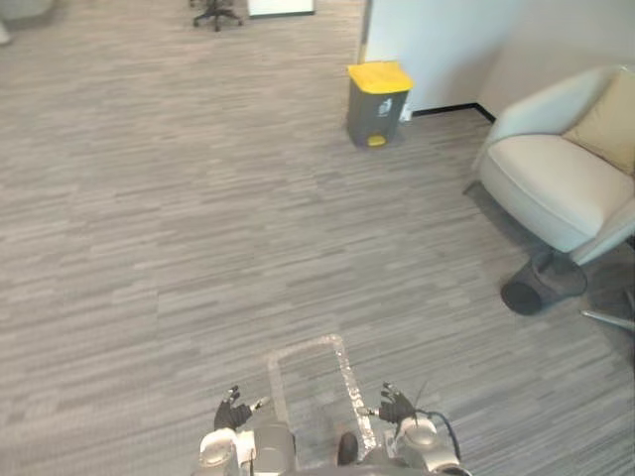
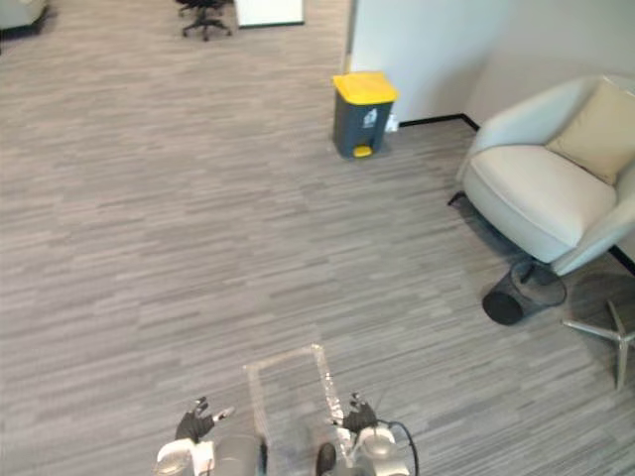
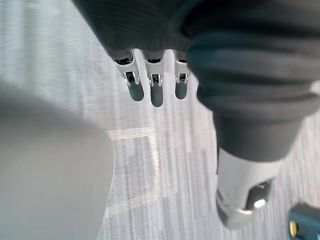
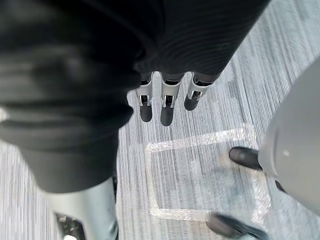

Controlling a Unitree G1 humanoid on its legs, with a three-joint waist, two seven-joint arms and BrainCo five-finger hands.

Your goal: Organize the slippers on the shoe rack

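Grey carpeted floor [image 1: 149, 248] took up most of the head view, with a black office chair [image 1: 216, 14] at the upper left edge. At the bottom, left of centre, the left hand [image 1: 234, 410] hung low over the carpet. Its wrist view showed the fingers [image 3: 156, 94] straight and relaxed, with nothing in them. Between the two hands a rectangle of clear tape [image 1: 349, 382] was stuck to the carpet. Above it, near the top centre, a grey bin with a yellow lid [image 1: 377, 102] stood against the wall. The right hand [image 1: 397, 405], at the bottom just right of the tape, matched the left: fingers [image 4: 167, 107] hanging straight, loose and empty. On the right side sat a pale armchair [image 1: 556, 183] with a tan cushion [image 1: 610, 119], and a dark wire basket [image 2: 521, 293] lay on the floor just below it.

Where the slippers and the shoe rack were, I could not tell from these views. The task looked to be at its very start, at the searching stage. The next move probably called for turning or walking to bring the rack and slippers into sight before any reach.
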